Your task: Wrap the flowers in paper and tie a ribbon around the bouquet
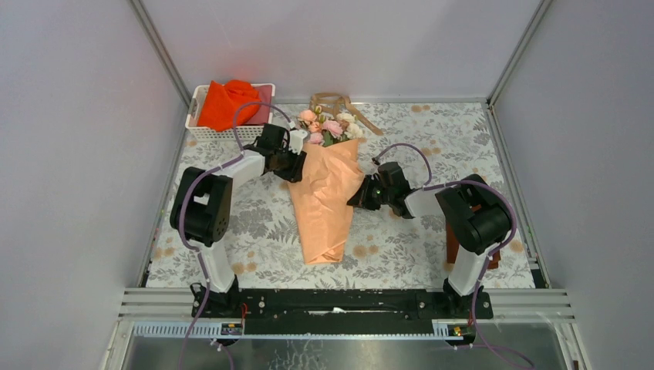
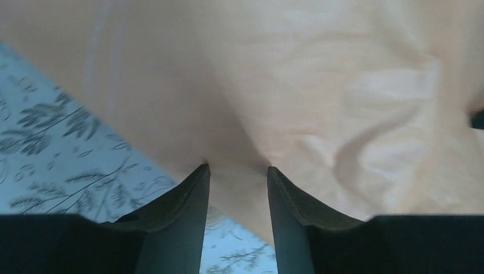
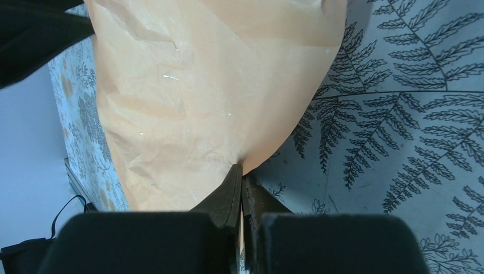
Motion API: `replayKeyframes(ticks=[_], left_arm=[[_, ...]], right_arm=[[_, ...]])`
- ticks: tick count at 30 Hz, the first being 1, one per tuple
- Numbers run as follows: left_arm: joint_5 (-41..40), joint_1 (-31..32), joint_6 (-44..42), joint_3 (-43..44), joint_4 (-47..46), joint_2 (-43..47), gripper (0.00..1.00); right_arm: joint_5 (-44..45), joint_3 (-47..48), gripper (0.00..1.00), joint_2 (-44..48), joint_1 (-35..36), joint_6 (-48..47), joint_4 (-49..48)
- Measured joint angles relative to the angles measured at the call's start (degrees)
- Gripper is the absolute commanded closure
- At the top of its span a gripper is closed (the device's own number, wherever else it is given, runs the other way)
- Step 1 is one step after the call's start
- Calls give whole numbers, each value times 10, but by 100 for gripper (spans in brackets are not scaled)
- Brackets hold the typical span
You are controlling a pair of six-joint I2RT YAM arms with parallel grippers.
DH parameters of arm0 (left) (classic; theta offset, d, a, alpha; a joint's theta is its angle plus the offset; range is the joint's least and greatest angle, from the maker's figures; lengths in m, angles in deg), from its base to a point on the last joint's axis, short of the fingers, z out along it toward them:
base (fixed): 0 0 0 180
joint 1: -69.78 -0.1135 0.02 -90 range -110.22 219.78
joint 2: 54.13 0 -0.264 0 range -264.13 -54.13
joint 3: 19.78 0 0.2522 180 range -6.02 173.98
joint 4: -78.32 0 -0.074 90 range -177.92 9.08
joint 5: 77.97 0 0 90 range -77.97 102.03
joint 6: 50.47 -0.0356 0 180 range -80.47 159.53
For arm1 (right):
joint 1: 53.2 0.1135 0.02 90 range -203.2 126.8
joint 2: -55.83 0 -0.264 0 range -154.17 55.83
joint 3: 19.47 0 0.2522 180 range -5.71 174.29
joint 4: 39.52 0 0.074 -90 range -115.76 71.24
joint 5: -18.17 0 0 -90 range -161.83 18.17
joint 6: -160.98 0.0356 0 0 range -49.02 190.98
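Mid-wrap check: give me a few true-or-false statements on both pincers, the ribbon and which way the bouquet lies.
1. The right pincer is shut on the edge of the paper. True.
2. The ribbon is tied round the bouquet. False: it lies loose on the mat, beyond the flowers.
3. The flowers point toward the arms' bases. False: they point to the far side.
4. The red cloth sits in the white basket. True.
5. The left pincer has its jaws apart, with nothing between them. True.
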Motion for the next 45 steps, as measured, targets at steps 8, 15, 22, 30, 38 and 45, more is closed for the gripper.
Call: replayKeyframes(ticks=[8, 15, 22, 30, 38, 45], left_arm=[[-63, 0, 9, -5, -3, 12, 52], [-105, 245, -88, -122, -53, 173, 49], [-158, 336, -156, -181, -100, 91, 48], [-183, 354, -204, -185, -124, 82, 48], [-178, 354, -214, -181, -118, 80, 48], [-174, 353, -217, -159, -89, 69, 47]], right_arm=[[-4, 0, 100, -1, 0, 0, -1], [-6, 2, 100, -2, -1, 0, 0], [-27, 8, 90, -5, -6, 3, 10], [-58, 65, 60, 14, -72, -32, 140], [18, 352, 42, -7, -174, -151, 326], [117, 684, 35, -223, -184, -255, 454]])
